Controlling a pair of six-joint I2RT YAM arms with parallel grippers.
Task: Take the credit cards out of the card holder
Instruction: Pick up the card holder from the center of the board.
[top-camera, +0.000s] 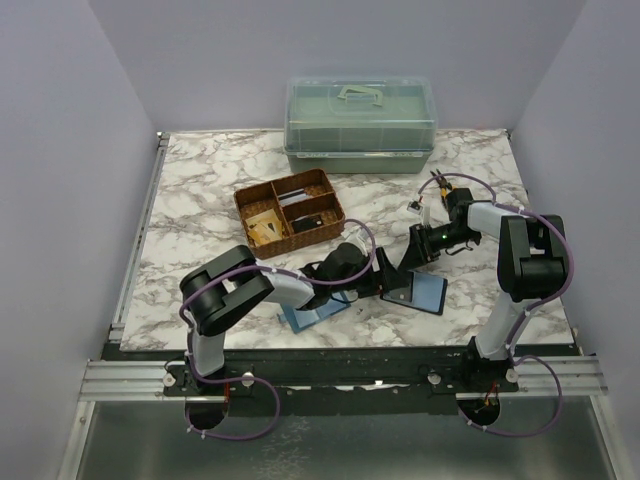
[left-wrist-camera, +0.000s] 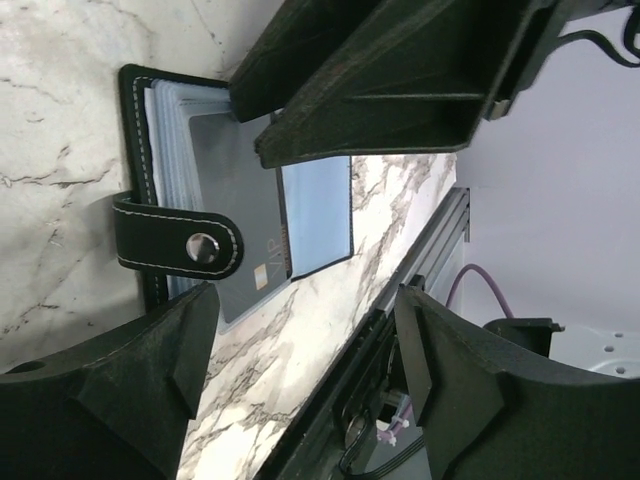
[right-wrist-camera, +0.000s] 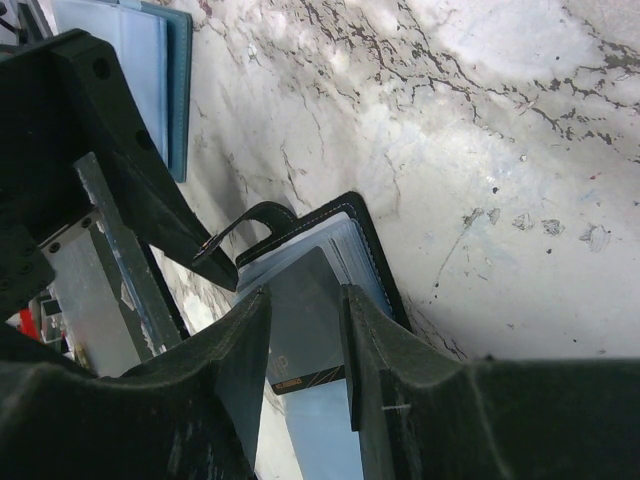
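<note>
The holder (top-camera: 417, 293) lies open on the tabletop (top-camera: 200, 200) front, left tool (left-wrist-camera: 305, 305) wide beside it, right tool (right-wrist-camera: 300, 295) narrow over the dark card (right-wrist-camera: 305, 335), grip unclear: pin the holder, draw the card out flat

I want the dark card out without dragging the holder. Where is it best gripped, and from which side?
Probably the chip end of the dark card, which lies within the card holder on its clear sleeves. Come in low from that side, along the card's length: it lies flat, with its underside against the sleeves.
</note>
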